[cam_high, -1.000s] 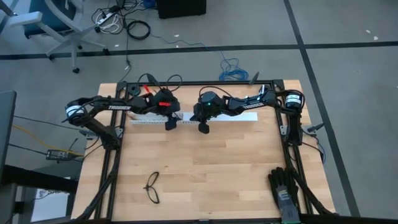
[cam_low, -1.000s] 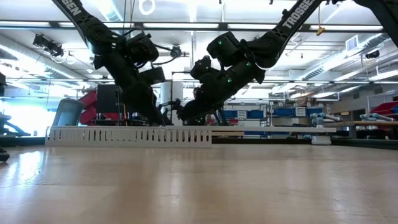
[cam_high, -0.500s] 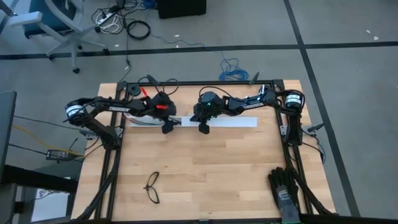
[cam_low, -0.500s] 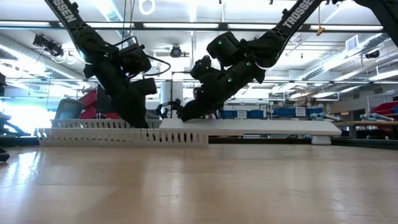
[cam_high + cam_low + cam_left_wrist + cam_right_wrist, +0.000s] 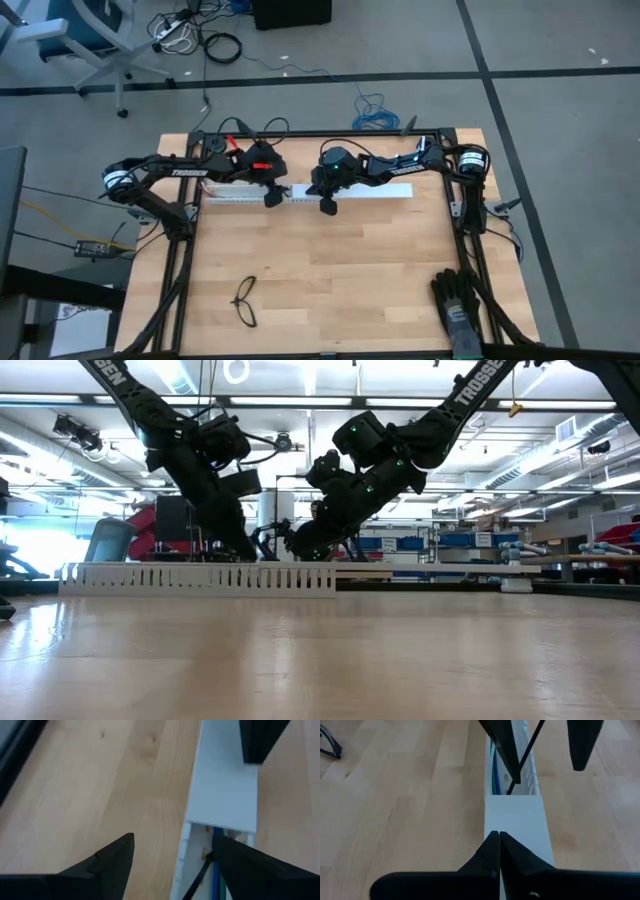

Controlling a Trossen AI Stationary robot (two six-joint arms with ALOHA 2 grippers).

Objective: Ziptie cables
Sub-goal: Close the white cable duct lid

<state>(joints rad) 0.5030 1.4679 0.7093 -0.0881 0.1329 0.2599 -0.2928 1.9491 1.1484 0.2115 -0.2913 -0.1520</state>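
A white slotted duct lies along the table's far side. A flat white lid covers its right part. The cables lie inside the uncovered part, blue ones showing. The ziptie, a thin dark strip, slants up out of the duct. My left gripper is open over the duct where the lid ends, and the ziptie passes close by one fingertip. My right gripper is shut over the lid's left end. My left gripper: I cannot tell whether its fingertip touches the ziptie, which passes right by it. My right gripper points slanting down from the table's right at the lid's left end, and I cannot tell whether its shut fingertips rest on the lid or hover just above it.
Black thin-framed glasses lie near the table's front left. A pair of dark gloves lies at the front right corner. Bare wood spans the middle of the table between them and the duct.
My left gripper, still open, shifted a little toward the table's left and near side, then came back. The duct has ended up slid a little toward the table's left. The lid tipped up for a moment and lies flat again.
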